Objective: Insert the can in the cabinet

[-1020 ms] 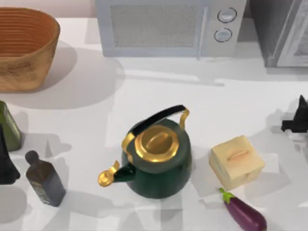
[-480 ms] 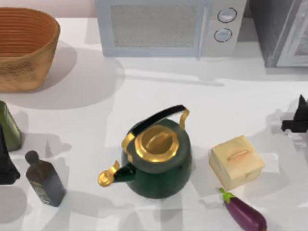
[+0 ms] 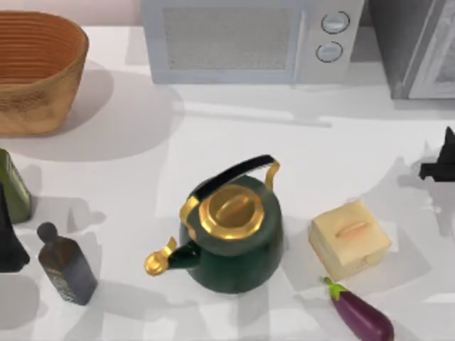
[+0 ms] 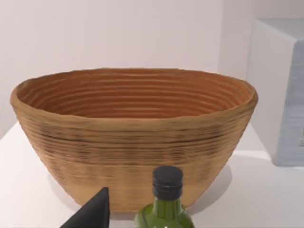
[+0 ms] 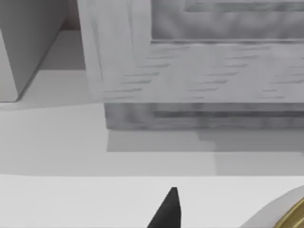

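Cabinet [image 5: 204, 85] directly before right claw [image 3: 439, 168], apart

**Bright, even light with soft overlapping shadows**

The top view is brightly lit. The white desk [image 3: 234, 135] carries soft, layered grey shadows: a broad one spreads right of the basket [image 3: 35, 71], several faint overlapping ones fan out around the kettle [image 3: 231, 238], and a band lies below the microwave [image 3: 249, 39]. The kettle's gold lid shows smooth highlights without harsh glare. Edges look slightly soft throughout, with no visible bending at the borders.

In the left wrist view the basket's inside glows warm and its shadow falls on the desk beneath. The right wrist view is pale and low in contrast; the cabinet [image 5: 204, 71] casts a grey shadow on the desk.
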Motion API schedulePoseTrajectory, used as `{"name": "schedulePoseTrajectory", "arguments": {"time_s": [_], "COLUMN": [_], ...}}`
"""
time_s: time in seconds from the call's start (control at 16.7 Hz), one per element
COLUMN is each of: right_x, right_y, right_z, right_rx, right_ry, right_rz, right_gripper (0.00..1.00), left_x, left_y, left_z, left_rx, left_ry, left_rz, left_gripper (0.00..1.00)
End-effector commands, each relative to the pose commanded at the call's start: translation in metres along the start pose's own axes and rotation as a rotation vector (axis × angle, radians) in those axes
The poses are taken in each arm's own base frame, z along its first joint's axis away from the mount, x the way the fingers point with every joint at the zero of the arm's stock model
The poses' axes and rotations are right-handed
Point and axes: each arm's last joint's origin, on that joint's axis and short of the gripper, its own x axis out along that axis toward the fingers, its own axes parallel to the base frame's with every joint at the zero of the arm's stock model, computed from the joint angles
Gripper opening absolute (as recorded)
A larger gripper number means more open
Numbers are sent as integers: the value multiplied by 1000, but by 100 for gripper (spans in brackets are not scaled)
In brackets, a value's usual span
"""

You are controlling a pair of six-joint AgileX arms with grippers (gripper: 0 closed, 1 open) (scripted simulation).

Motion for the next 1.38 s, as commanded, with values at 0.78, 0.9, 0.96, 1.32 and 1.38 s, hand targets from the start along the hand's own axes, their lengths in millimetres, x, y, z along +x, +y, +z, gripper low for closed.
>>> {"name": "schedulePoseTrajectory", "arguments": {"time_s": [0.78,0.9,0.96,1.32,1.38], "right_x": [-30,-33,-33,-39,-44], "right_y": [0,0,0,0,0], "right_z": [117,122,122,123,125], "right_rx": [1,1,1,2,2], "right_ry": [0,0,0,0,-4], "right_rz": [0,0,0,0,0], "right_gripper": [0,0,0,0,0], "left_x": [0,0,0,0,0], "left_y": [0,0,0,0,0], "left_z": [0,0,0,0,0], "left_rx": [0,0,0,0,0], "left_ry": [0,0,0,0,0], "left_rz": [0,0,0,0,0], "left_gripper": [100,100,100,100,100]}}
